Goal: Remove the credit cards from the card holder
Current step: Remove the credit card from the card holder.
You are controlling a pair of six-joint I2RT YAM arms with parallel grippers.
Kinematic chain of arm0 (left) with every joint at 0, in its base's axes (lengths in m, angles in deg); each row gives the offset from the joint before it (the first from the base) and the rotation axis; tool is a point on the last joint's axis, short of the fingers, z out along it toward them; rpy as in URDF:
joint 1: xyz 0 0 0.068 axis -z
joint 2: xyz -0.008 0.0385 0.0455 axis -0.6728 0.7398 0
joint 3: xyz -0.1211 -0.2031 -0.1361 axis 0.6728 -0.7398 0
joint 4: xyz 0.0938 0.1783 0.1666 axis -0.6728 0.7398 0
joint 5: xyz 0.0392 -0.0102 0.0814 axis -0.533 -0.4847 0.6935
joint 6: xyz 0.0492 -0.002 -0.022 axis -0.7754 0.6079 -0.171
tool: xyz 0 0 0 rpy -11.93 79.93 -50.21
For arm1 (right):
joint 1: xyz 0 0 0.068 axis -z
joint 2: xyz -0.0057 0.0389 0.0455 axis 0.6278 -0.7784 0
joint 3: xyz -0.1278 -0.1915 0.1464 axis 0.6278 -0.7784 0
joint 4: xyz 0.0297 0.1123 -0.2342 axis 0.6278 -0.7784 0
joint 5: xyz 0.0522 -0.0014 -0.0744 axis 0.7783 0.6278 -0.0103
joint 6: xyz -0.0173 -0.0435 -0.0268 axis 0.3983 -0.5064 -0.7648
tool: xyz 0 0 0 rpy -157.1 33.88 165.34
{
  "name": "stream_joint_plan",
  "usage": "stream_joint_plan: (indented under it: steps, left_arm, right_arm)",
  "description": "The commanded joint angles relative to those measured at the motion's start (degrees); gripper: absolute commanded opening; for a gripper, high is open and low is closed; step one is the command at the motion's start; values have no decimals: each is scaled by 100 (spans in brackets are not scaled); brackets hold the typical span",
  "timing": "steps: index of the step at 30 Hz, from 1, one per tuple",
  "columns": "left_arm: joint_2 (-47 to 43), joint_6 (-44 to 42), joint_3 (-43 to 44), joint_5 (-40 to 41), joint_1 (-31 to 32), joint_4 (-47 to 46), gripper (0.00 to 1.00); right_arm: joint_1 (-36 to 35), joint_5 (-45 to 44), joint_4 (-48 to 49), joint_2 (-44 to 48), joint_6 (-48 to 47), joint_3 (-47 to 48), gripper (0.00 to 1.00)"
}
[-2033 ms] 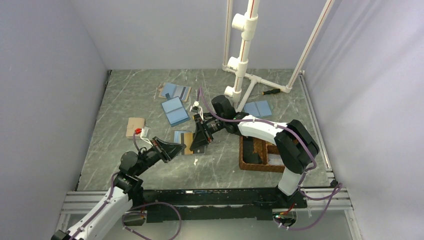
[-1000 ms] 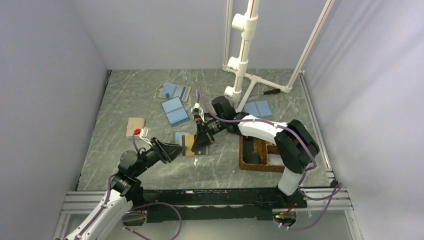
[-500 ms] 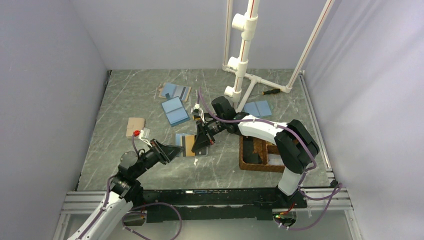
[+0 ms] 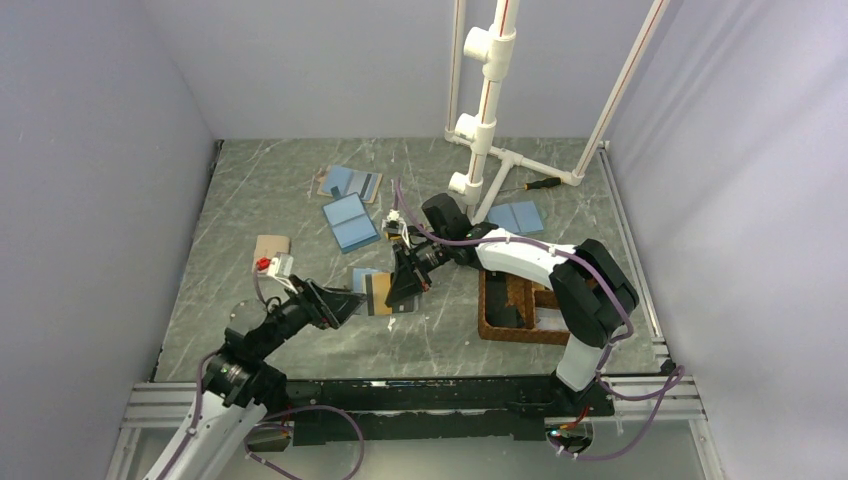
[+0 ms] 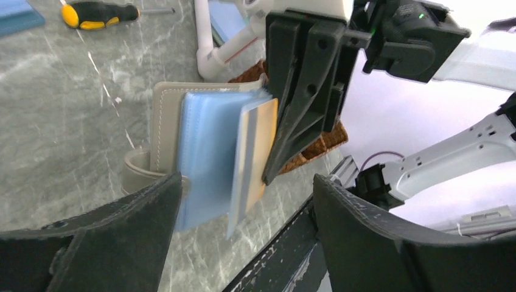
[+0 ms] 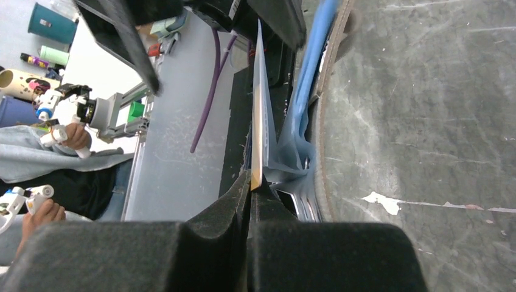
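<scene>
The card holder (image 5: 204,152) hangs open in the air, beige outside and light blue inside; from above the card holder (image 4: 362,283) sits between the two grippers. A tan credit card (image 5: 257,143) stands up from its blue pockets, with my right gripper (image 4: 401,292) shut on the card's far edge. Edge-on in the right wrist view, the credit card (image 6: 258,121) is pinched between the black fingertips (image 6: 243,193) beside the blue leaf (image 6: 307,91). My left gripper (image 5: 243,240) is open wide, its jaws standing either side of the holder's near end, one finger (image 5: 131,231) by the blue leaf's corner.
Other blue holders (image 4: 349,222) (image 4: 350,183) (image 4: 516,216) and a tan one (image 4: 270,250) lie further back. A brown wicker tray (image 4: 497,312) sits right of the grippers. A white pipe frame (image 4: 485,120) stands at the back, a screwdriver (image 4: 540,183) beside it.
My left gripper's jaws opened wide, and the left arm shifted a little to the left. The right gripper stays shut on the card, barely moved.
</scene>
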Motion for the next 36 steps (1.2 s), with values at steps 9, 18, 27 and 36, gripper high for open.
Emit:
stream_joint_plan:
  steps: [9,18,27,36]
  left_arm:
    - [-648,-516,509,1010,19,1647,91]
    - [-750,-500,383,620,14,1204,90]
    - [-295,-376,132,36,13,187,66]
    - [344,-318,-21,-324,10,-799,41]
  right_arm:
    - [5,250,-990,42,-1522,532,0]
    - [5,409,-1181,-4,-1762,586,0]
    - [1,514,-1237,-48,-1836,603,0]
    - [-4,497,-1288,-71,-1887,620,0]
